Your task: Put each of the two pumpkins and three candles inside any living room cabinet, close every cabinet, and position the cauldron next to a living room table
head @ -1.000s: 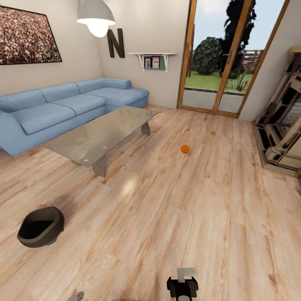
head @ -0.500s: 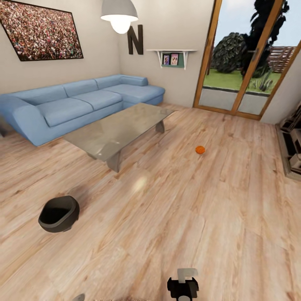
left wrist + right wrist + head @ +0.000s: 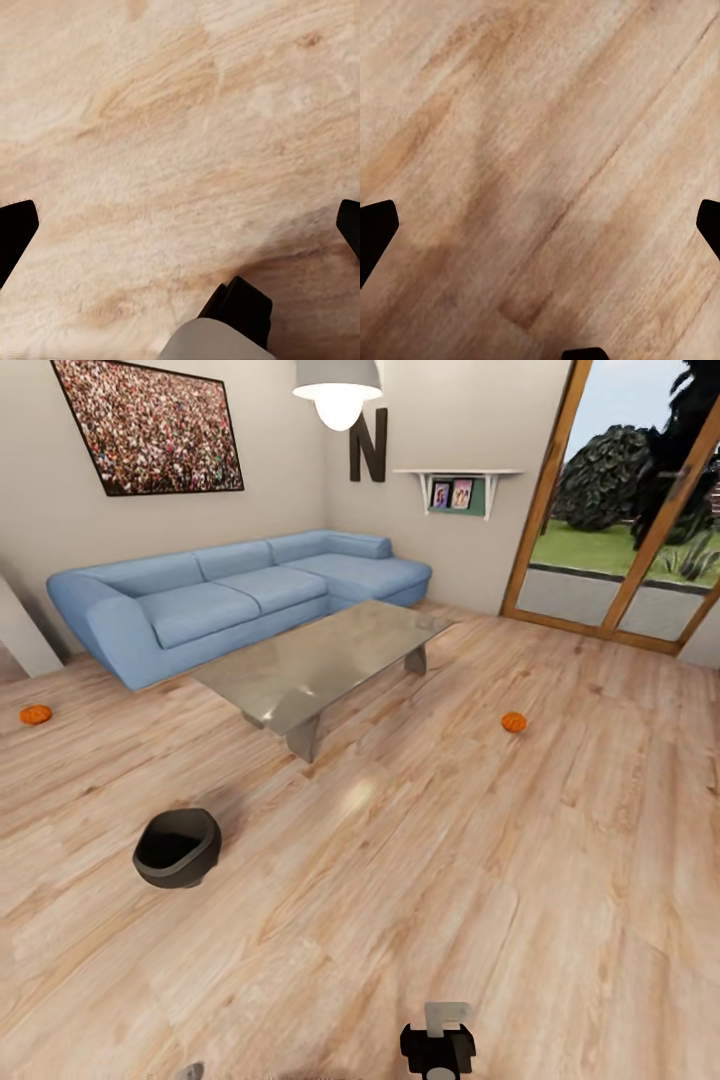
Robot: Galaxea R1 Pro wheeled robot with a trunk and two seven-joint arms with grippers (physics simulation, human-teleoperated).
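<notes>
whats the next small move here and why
Probably keep turning left to bring the far-left pumpkin further into view on the bare wooden floor. Both grippers look open and empty over the planks, nothing is collected yet, and the other pumpkin lies right of the glass table.

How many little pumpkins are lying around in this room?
2: one pumpkin on the floor right of the glass table, another pumpkin far left beside the sofa's end. Others may be hidden.

Glossy glass table (image 3: 320,660), matt black cauldron (image 3: 177,847), grainy pale wood floor (image 3: 480,860).
</notes>
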